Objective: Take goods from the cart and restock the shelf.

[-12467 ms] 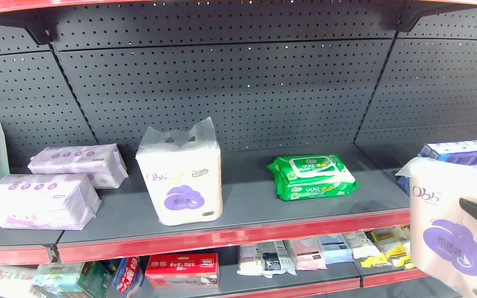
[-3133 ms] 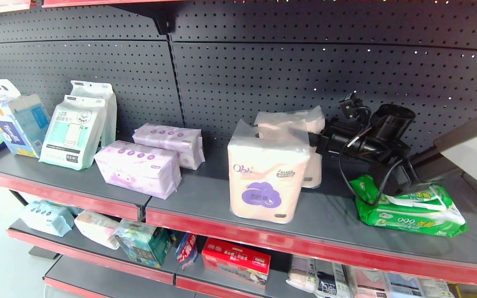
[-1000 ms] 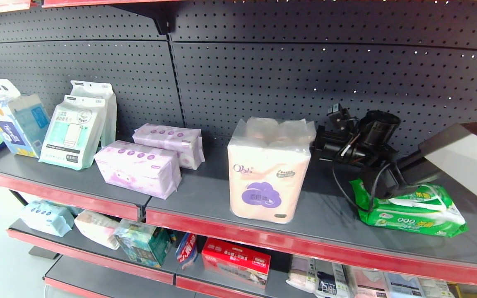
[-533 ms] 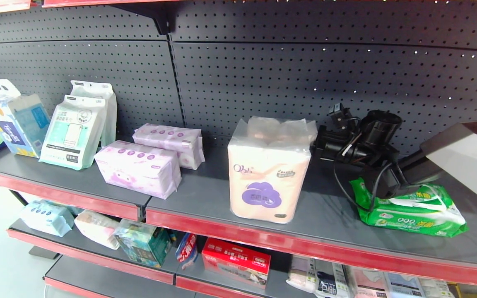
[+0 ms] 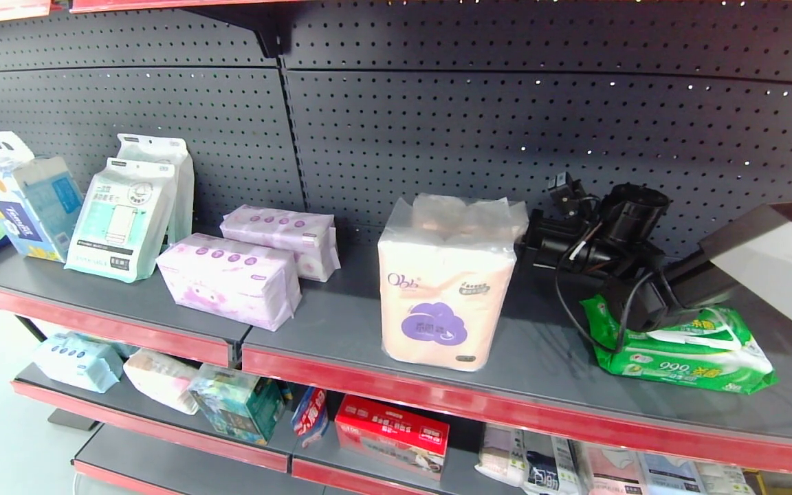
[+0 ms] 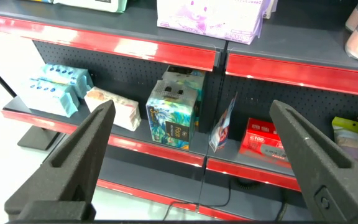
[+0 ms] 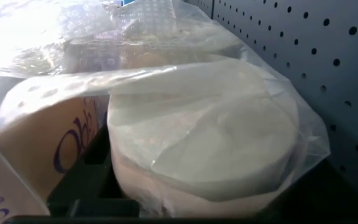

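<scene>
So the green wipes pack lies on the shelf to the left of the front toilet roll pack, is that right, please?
Not quite: the green wipes pack lies on the shelf to the right of the front toilet roll pack, as the head view shows.

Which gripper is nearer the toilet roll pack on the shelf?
Right. The right gripper sits just behind the toilet roll pack; the left gripper is farther down, facing the lower shelf.

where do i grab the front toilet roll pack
Probably pinch the front toilet roll pack across its two side faces at mid height, coming in from the aisle: it stands upright near the shelf lip, and its top is loose film.
</scene>
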Controlling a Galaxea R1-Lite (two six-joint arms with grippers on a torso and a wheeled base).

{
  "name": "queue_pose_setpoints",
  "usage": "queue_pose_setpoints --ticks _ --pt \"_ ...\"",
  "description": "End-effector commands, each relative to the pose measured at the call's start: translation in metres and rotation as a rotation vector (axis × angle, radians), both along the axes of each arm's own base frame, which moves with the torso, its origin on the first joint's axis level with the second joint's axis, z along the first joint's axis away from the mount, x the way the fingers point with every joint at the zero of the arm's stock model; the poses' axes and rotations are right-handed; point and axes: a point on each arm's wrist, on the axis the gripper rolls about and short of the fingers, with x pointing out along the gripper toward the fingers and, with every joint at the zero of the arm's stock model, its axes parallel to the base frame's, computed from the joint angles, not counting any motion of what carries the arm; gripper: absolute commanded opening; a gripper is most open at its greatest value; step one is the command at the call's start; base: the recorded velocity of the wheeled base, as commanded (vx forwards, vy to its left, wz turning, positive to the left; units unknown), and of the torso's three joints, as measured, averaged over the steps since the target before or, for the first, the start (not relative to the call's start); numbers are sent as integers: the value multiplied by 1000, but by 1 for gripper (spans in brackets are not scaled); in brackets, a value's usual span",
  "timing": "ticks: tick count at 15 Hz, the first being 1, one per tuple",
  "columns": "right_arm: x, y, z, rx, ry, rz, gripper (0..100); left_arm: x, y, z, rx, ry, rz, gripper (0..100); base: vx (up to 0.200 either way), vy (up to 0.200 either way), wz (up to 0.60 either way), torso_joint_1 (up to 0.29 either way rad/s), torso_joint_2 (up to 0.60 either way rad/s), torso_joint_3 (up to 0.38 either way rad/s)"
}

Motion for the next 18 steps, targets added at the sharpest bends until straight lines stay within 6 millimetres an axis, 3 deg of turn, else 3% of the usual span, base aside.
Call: queue_pose_setpoints --ticks 1,2,3,11,18 --pt "0 1 0 -1 -1 3 0 0 0 0 0 1 2 100 0 0 0 0 0 0" --pt "0 1 0 -2 -4 2 0 0 0 0 0 1 0 100 0 0 0 0 0 0" --pt "0 1 0 -2 -4 4 100 0 0 0 0 1 0 100 0 0 0 0 0 0" --pt "-5 -3 9 4 0 -3 100 0 0 0 0 1 0 100 0 0 0 0 0 0" --pt "-15 -27 19 -3 50 -55 100 0 0 0 0 1 0 100 0 0 0 0 0 0"
